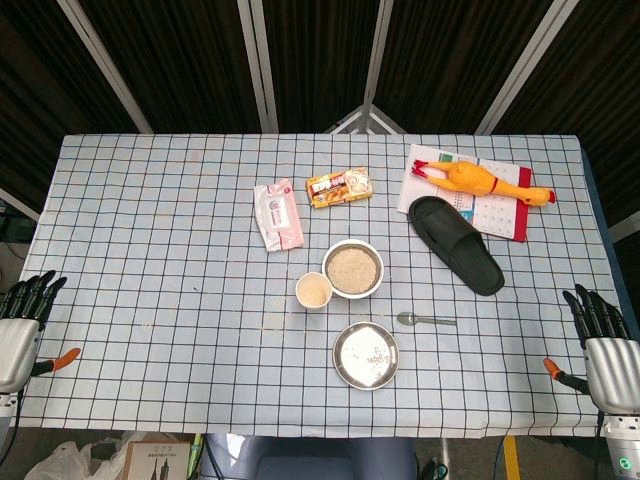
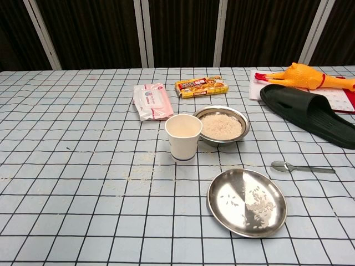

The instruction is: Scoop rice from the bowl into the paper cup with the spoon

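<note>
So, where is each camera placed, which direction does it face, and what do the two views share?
Head view: high above the near edge, looking steeply down on the table; left hand and right hand show at the sides.
Chest view: low at the near edge, looking forward across it; no part of the robot shows.
Shared: bowl, paper cup, spoon.

A steel plate (image 2: 247, 203), wipes pack (image 2: 151, 101), snack packet (image 2: 202, 86), black slipper (image 2: 310, 112), rubber chicken (image 2: 310, 76) and calendar (image 1: 500, 210) lie about.

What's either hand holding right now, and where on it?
Nothing. The left hand and right hand sit open at the table's near edge, and the spoon lies untouched on the cloth right of the bowl.
</note>
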Controlling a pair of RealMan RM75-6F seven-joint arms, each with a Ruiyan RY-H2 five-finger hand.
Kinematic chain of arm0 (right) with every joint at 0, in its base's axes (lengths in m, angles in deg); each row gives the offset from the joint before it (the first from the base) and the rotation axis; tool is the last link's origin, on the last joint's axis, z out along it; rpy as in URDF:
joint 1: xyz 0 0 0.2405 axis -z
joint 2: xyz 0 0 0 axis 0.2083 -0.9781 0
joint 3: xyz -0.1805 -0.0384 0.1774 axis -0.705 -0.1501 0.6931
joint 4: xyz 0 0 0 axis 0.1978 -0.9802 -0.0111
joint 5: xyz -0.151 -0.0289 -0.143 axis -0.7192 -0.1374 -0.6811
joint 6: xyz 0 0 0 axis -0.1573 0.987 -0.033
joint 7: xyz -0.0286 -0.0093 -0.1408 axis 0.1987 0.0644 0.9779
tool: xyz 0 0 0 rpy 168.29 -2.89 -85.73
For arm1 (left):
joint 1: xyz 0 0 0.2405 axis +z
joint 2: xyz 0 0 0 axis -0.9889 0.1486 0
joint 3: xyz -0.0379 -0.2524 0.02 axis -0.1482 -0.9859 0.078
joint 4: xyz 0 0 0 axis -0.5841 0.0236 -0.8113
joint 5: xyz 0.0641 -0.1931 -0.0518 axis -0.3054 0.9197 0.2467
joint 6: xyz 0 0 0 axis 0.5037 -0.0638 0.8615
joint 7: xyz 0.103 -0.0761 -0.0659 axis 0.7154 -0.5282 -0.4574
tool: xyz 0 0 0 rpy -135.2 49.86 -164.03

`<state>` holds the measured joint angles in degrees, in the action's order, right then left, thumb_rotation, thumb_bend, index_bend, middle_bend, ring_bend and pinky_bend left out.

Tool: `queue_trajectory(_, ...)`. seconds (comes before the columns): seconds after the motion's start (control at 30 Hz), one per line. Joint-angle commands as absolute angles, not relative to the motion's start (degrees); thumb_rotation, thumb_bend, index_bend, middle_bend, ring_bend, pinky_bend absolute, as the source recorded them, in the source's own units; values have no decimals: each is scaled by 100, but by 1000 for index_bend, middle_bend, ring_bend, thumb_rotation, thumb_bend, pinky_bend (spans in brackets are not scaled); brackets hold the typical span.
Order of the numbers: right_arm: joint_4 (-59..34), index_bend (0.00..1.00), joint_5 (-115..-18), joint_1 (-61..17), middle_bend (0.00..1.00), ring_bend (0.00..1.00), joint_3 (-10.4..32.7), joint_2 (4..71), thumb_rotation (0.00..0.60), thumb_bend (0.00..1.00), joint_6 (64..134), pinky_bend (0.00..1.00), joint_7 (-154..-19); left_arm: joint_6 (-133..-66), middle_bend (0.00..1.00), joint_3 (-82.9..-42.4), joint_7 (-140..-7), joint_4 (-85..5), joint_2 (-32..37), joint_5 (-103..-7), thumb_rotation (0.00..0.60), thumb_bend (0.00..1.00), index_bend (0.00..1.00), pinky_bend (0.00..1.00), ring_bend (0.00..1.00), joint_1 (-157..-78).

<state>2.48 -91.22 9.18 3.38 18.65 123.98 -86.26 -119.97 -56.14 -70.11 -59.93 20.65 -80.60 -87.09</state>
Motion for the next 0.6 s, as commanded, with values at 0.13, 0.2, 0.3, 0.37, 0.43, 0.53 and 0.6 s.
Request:
queue_trajectory(0.13, 260, 0, -9144, 931, 0, 0, 327, 1864, 600, 219, 12400, 114, -8626, -12017, 0, -5604, -7003, -6003, 2069, -8091, 600, 0, 0, 0, 0, -8703)
queue_trajectory(0.2, 271, 0, -9168, 936, 0, 0, 327, 1864, 600, 219, 12418, 114, -8627, -12026, 0, -5599, -6995, -6001, 2068, -8102, 600, 0, 0, 0, 0, -8698)
queue_trajectory(0.3, 318, 0, -9189, 928, 3, 39, 345, 1872, 600, 219, 12436, 212, -8608, -12023, 0, -5603, -7008, -6014, 2070, -8089, 600, 0, 0, 0, 0, -8696)
queue_trajectory(0.37, 361, 0, -9193, 913, 82, 181, 399, 1894, 600, 218, 12482, 420, -8570, -12021, 0, -5603, -7015, -6014, 2075, -8096, 600, 0, 0, 0, 0, -8701)
queue_trajectory(0.43, 434, 0, -9156, 870, 363, 494, 481, 1936, 600, 218, 12485, 697, -8568, -12009, 0, -5597, -7025, -6012, 2081, -8101, 600, 0, 0, 0, 0, -8703)
queue_trajectory(0.53, 561, 39, -9054, 741, 632, 772, 559, 1974, 600, 218, 12280, 909, -8563, -12002, 0, -5596, -7050, -6000, 2087, -8093, 600, 0, 0, 0, 0, -8702)
queue_trajectory(0.6, 678, 176, -8913, 602, 763, 891, 598, 1996, 600, 218, 11986, 988, -8494, -11986, 0, -5601, -7072, -6009, 2096, -8077, 600, 0, 0, 0, 0, -8706)
